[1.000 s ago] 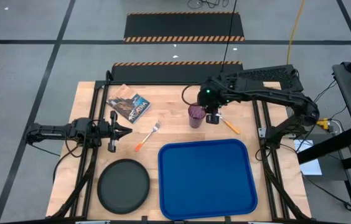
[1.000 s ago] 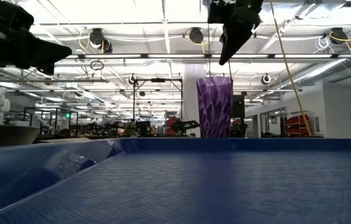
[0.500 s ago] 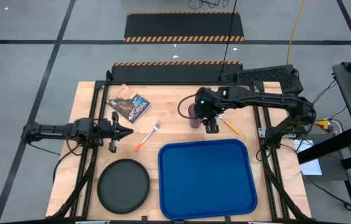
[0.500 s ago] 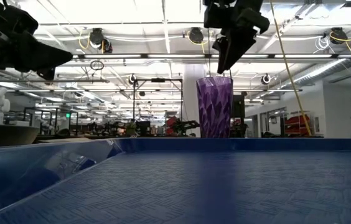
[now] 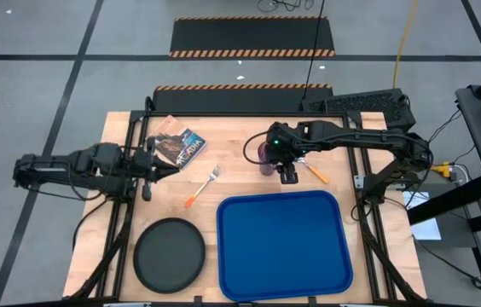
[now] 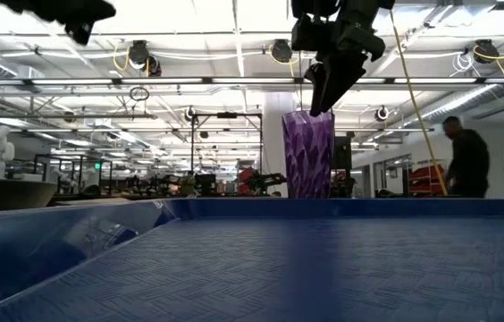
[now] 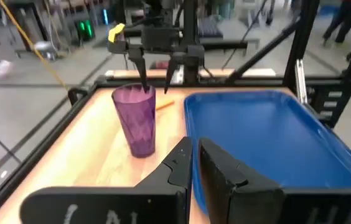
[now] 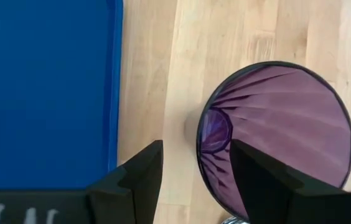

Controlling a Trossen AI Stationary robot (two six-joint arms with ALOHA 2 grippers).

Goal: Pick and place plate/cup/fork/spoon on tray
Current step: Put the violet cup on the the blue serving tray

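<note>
The purple cup (image 5: 266, 159) stands upright on its base on the wooden table, beyond the blue tray (image 5: 281, 246). My right gripper (image 8: 194, 180) is open just above the cup's rim (image 7: 137, 92). One finger is over the cup's inside and one is outside its wall, on the tray side; I see no touch. The fork (image 5: 202, 188) lies left of the cup. The spoon (image 5: 314, 171) lies right of it, partly under the right arm. The black plate (image 5: 170, 254) lies left of the tray. My left gripper (image 7: 195, 165) is shut and empty, high over the table's left side.
A printed packet (image 5: 178, 147) lies at the far left of the table, near my left gripper (image 5: 165, 167). Black frame rails run along the table's edges. A person walks in the room behind the table (image 6: 466, 156).
My right gripper has moved slightly toward the tray, from beside the cup to over its rim, and come down a little. My left arm has risen, leaving most of the low view.
</note>
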